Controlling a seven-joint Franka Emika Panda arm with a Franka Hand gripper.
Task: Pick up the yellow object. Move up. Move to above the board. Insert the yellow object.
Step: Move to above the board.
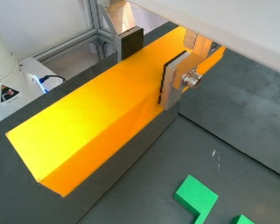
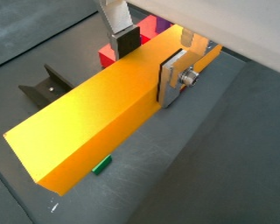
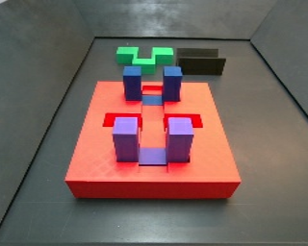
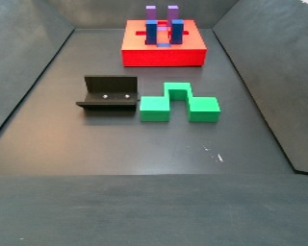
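Wrist views are both showing the yellow object (image 1: 90, 122) as a long straight bar, its long axis running from the near corner of the picture away toward the gripper (image 1: 166, 66) and beyond it. The bar is lying level and is hanging above the grey floor (image 1: 224, 140), not touching it. The gripper is closing on the yellow object near its far part: one silver finger (image 2: 174, 77) is pressing flat on one long side, and the other finger (image 2: 122, 33) with its dark pad is standing at the opposite side. The jaws are open only as wide as the bar. In a wrist view the fixture (image 2: 43, 83) is lying on the floor beside the bar, and the board (image 2: 109, 54) is showing behind the far finger.

Both side views are not showing the arm or the bar. The board (image 3: 150, 159) is resting on the floor, with the green block (image 4: 179, 103) and the fixture (image 4: 108, 94) well apart from it.
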